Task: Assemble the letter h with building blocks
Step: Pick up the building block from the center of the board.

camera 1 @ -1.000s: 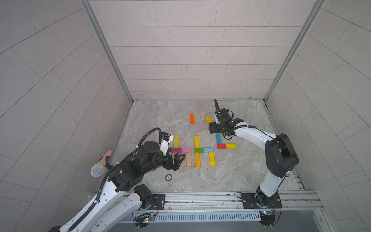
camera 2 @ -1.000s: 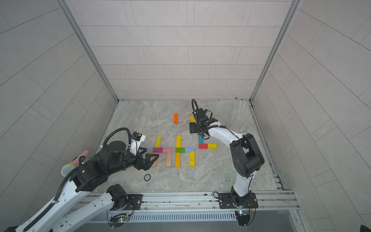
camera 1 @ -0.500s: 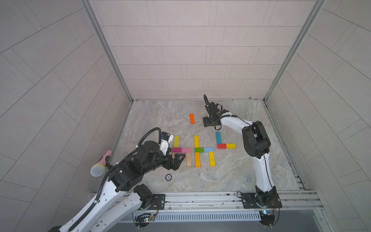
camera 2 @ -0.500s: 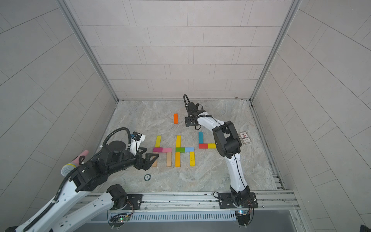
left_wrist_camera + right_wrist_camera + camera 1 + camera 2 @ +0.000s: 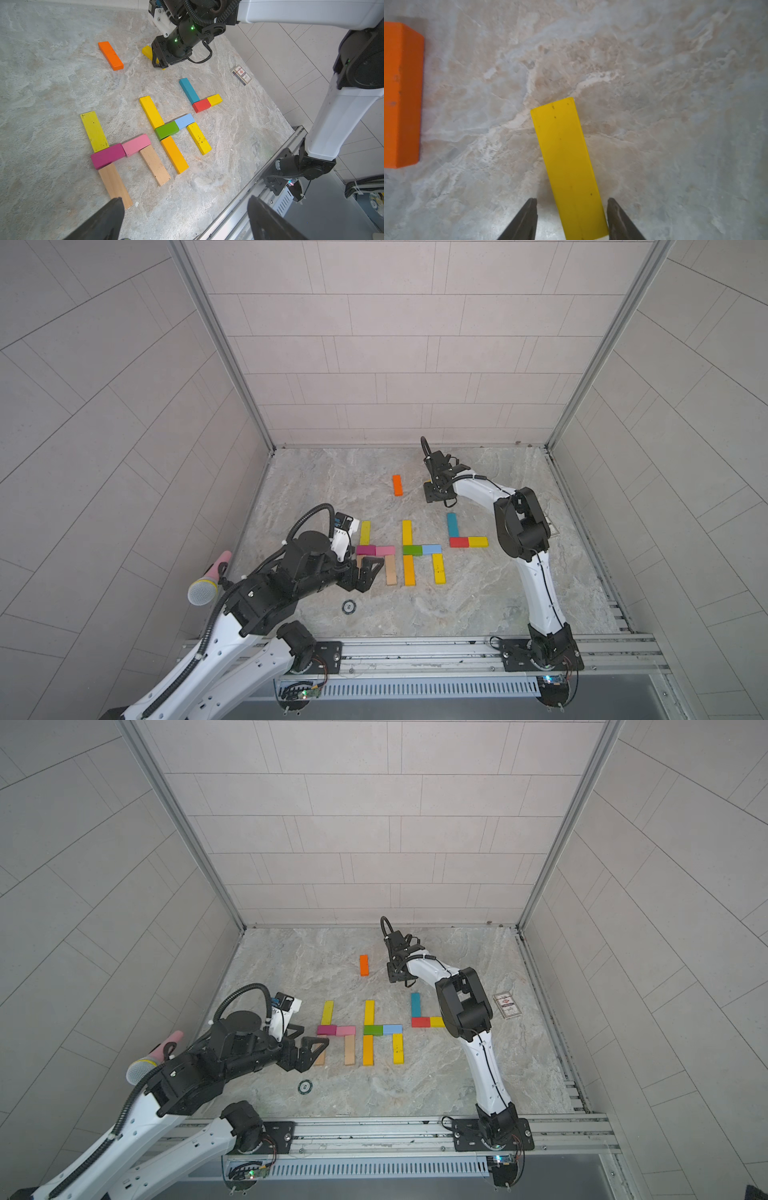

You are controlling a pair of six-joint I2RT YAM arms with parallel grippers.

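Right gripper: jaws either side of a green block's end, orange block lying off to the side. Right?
It is a yellow block, not a green one; the right wrist view shows it. The right gripper does have its jaws either side of the end, and the orange block lies off to the side.

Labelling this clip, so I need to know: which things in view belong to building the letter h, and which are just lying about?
Job in hand:
left block h
middle block h
teal-red-yellow group
loose orange block
loose yellow block

Lying about:
printed card
small round disc
microphone
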